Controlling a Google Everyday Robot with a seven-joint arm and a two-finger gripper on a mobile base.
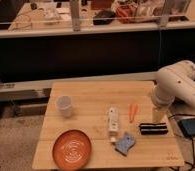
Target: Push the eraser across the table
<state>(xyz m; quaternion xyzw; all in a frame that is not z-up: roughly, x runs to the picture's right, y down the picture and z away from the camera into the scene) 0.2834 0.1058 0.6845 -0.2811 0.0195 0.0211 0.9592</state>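
Saw one square table of light wood, carrying all the things. Saw one thick white robot arm bent down over the right side of the table; no second arm to choose from. Counted one round orange plate with a spiral pattern at the near left corner, well apart from the arm.

Counted one black rectangular block eraser, lying flat near the right edge, with its long axis running left to right, along the near edge of the table. Found the one dark hand just behind the eraser, on the far side, over its middle. Could not tell how far open the hand was, whether it held anything, or whether it touched the eraser.

Judged that most of the free table lay to the left. Judged too that a push leftward would need the hand at the right short end, and a push from the present side would send the eraser broadside toward the near edge.

Counted also one clear plastic cup, one white tube-like stick, one crumpled blue piece and one small orange carrot, all to the left of the eraser.
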